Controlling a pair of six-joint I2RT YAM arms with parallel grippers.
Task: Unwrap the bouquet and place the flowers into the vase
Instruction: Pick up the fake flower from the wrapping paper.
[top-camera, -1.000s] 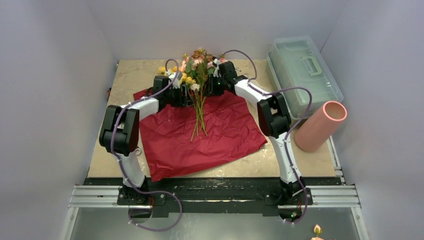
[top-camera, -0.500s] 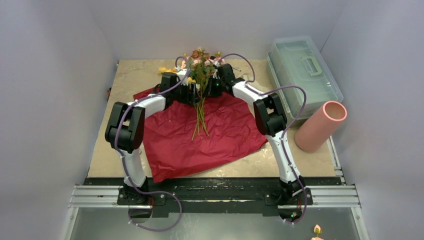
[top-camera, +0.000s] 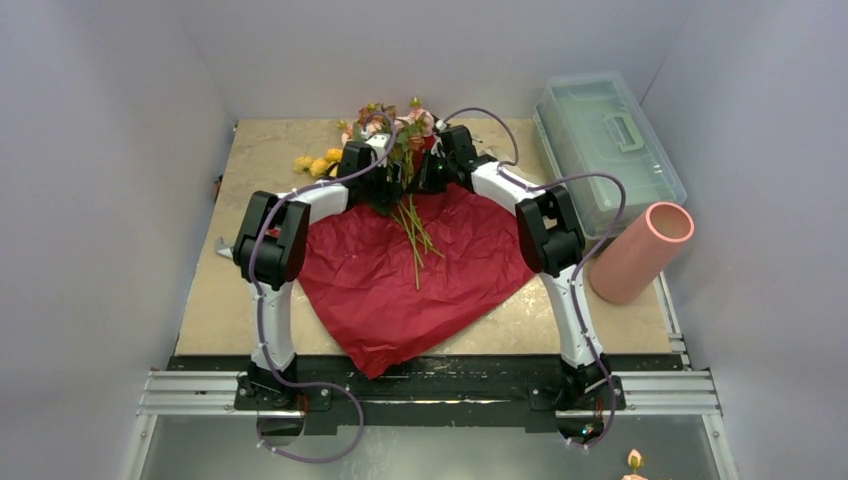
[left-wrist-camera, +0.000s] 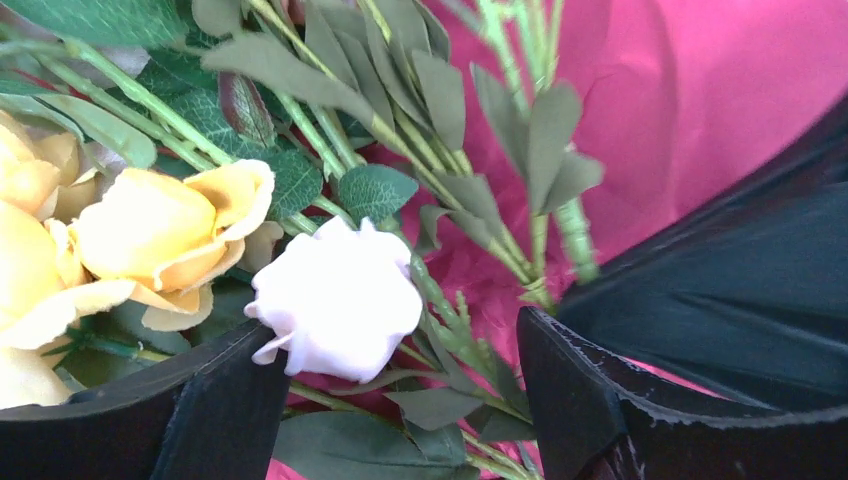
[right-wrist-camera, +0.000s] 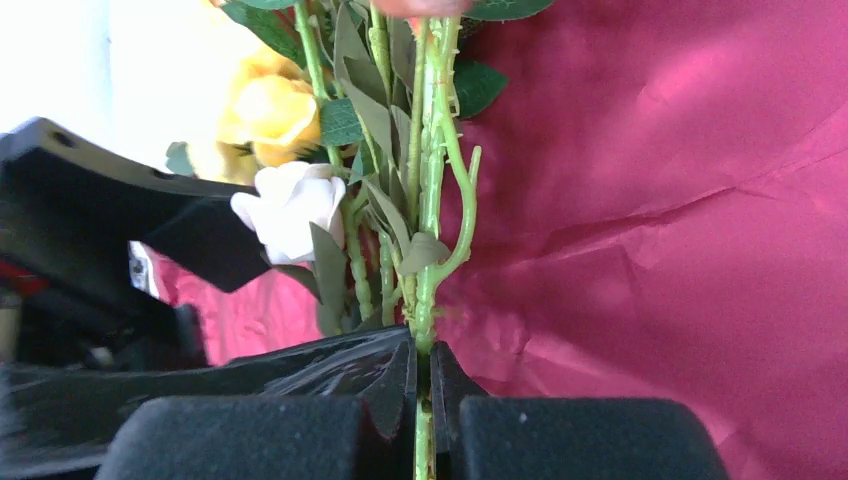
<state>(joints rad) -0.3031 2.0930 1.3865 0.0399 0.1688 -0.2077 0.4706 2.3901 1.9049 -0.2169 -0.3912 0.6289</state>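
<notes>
right wrist: right gripper (right-wrist-camera: 422, 368) clamped on flowers (right-wrist-camera: 431, 180), stems upright.

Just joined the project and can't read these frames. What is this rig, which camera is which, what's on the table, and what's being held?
These are two small robot arms bolted at the near edge of a table, each ending in a two-finger gripper. The wide picture comes from a fixed camera above and behind the arms. The two close-ups come from a camera on each wrist, looking along that arm's own fingers.

An opened sheet of dark red paper lies on the table. The flowers are at its far edge, stems pointing back toward the arms. A pink vase is at the right edge, next to a clear plastic box.

The right gripper is shut on green stems. The left gripper is open around a white rose, not clamped on it.
</notes>
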